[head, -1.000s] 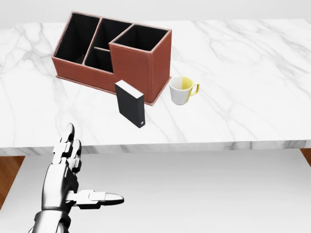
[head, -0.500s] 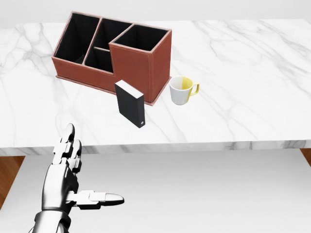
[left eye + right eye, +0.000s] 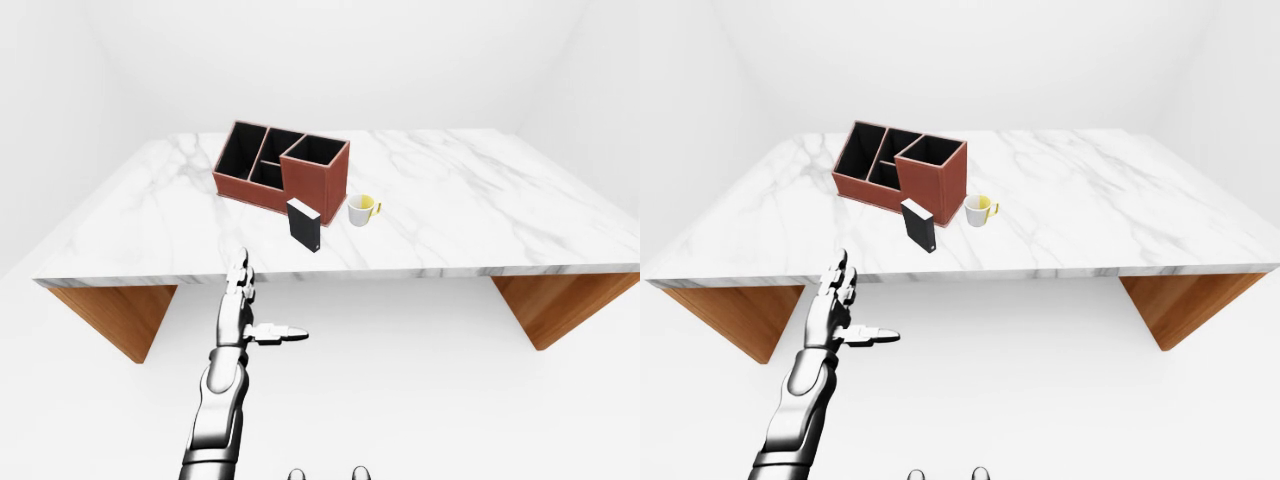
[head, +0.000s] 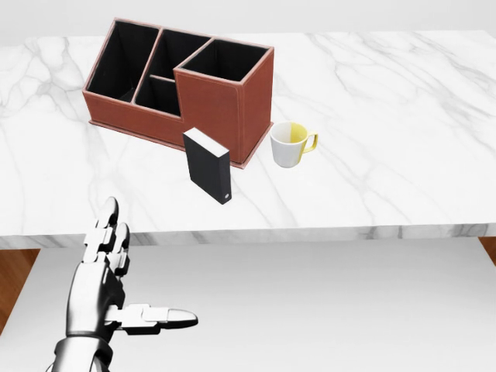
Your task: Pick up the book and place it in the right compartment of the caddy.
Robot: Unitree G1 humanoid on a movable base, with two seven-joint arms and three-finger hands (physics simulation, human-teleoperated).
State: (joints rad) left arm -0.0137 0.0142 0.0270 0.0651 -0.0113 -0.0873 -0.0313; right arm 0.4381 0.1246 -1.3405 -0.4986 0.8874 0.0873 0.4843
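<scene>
Fingers spread wide, the left hand (image 4: 108,283) hovers below the table (image 4: 403,155) edge; the book (image 4: 208,165) stands upright just beside the caddy (image 4: 221,101), best grasped across its narrow sides.

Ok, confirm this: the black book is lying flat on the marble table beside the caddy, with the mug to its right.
Not quite: the head view shows the black book standing upright, not lying flat. It is on the marble table beside the caddy, with the mug to its right.
</scene>
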